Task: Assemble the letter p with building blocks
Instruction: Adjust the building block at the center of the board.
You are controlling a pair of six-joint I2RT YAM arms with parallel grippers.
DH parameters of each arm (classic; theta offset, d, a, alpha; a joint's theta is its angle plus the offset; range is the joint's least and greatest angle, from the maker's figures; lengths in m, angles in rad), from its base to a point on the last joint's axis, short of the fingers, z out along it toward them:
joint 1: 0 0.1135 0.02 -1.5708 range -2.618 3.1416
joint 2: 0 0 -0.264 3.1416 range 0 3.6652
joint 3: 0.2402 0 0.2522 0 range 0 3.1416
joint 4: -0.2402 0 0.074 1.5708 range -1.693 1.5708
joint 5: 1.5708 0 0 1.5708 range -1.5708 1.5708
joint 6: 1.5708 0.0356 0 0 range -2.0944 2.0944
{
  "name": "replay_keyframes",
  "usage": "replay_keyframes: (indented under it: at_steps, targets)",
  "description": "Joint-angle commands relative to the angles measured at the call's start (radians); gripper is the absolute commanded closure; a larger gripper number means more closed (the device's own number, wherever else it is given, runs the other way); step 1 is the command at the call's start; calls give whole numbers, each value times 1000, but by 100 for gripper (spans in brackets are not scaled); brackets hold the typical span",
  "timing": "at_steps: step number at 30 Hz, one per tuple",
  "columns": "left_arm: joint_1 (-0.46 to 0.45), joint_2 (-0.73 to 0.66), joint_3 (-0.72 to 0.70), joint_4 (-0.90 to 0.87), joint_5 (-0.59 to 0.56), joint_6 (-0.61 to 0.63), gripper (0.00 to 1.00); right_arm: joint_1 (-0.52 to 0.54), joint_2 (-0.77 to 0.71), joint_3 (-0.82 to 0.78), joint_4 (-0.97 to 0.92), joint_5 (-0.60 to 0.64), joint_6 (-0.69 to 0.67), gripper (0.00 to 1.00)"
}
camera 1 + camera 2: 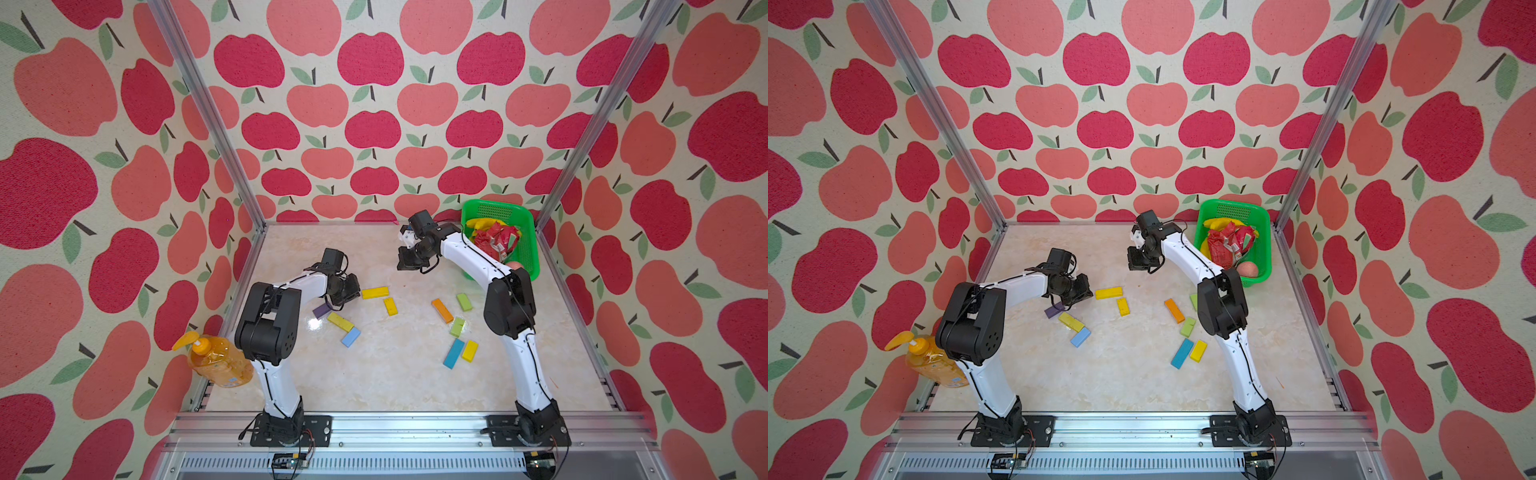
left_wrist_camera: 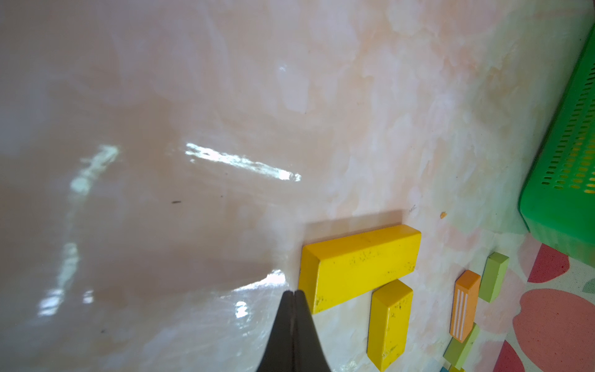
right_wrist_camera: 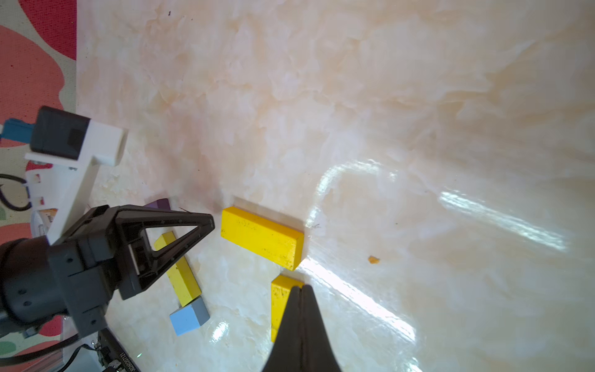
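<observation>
Closest to the lens in its own wrist view, the left gripper (image 2: 293, 293) is clenched, its two dark fingertips pressed flat together with nothing between them. The right wrist view shows it (image 3: 211, 222) low over the marbled worktop (image 1: 395, 386), just beside one end of the long yellow block (image 2: 360, 264) with a thin strip of surface between them. A short yellow block (image 2: 389, 322) lies at a right angle to the long one near its other end, close but apart. The right gripper (image 3: 301, 288) is also clenched and empty, and in its wrist view the tips point toward that short block. In a top view it (image 1: 409, 262) hangs toward the rear of the worktop, beside the green basket (image 1: 528, 232). Near the left arm, a purple block (image 1: 321, 310) sits partly under the gripper, and a second yellow block (image 1: 340, 321) butts against a light blue block (image 1: 351, 337). Toward the right arm lie an orange block (image 1: 442, 310), two light green blocks (image 1: 464, 302) (image 1: 457, 327), and a blue block (image 1: 454, 353) side by side with a small yellow block (image 1: 470, 350). An orange soap bottle (image 1: 216, 359) stands off the worktop's left edge.
</observation>
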Motion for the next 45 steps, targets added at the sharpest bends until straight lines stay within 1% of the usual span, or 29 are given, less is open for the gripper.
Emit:
replay_keyframes:
  at_steps: [1, 4, 8, 10, 14, 19, 22, 25, 27, 30, 32, 34, 36, 38, 39, 40, 41, 43, 44, 45]
  targets:
    - [8, -3, 25, -35, -1, 32, 100, -22, 83, 27, -127, -33, -120, 100]
    - [8, -8, 29, -52, -16, 40, 100, -15, 107, 70, -167, -56, -157, 100]
    - [9, -5, 41, -80, -32, 54, 100, -8, 118, 91, -210, -91, -154, 100]
    - [11, -5, 44, -88, -42, 61, 100, 8, 117, 89, -229, -100, -150, 98]
    - [13, 11, 52, -87, -39, 68, 100, 31, 122, 99, -242, -53, -106, 97]
    - [13, 39, 65, -89, -9, 74, 100, 50, 135, 118, -265, -57, -31, 96]
    - [14, 30, 55, -81, -11, 74, 100, 70, 117, 71, -243, -25, -8, 96]
    - [16, 27, 50, -76, 1, 78, 100, 74, 93, 15, -199, -37, 13, 96]
    - [16, 29, 46, -73, 8, 82, 100, 77, 93, 20, -202, -44, 18, 96]
    - [15, 24, 39, -71, 8, 84, 100, 95, 73, 13, -189, -27, 12, 96]
    - [16, 4, 23, -66, 4, 77, 100, 98, 24, -37, -138, -34, -13, 97]
    - [15, -33, -9, -41, 2, 72, 100, 88, -51, -98, -76, -18, -77, 98]
    - [16, -81, -44, 1, -5, 76, 100, 60, -129, -160, 6, 32, -150, 99]
    - [16, -120, -66, 57, -11, 93, 99, -1, -197, -236, 151, 85, -178, 100]
    - [15, -131, -67, 91, -22, 99, 98, -53, -219, -281, 250, 118, -156, 100]
    - [14, -129, -61, 141, -29, 105, 98, -98, -214, -286, 296, 146, -131, 100]
    - [12, -116, -51, 185, -22, 112, 98, -125, -195, -266, 303, 156, -115, 100]
    - [2, -43, -4, 284, 13, 127, 96, -173, -108, -177, 291, 186, -103, 100]
    - [-4, 4, 31, 311, 33, 132, 93, -183, -67, -135, 287, 202, -108, 100]
    - [-9, 64, 86, 312, 42, 125, 87, -187, -19, -93, 290, 212, -110, 100]
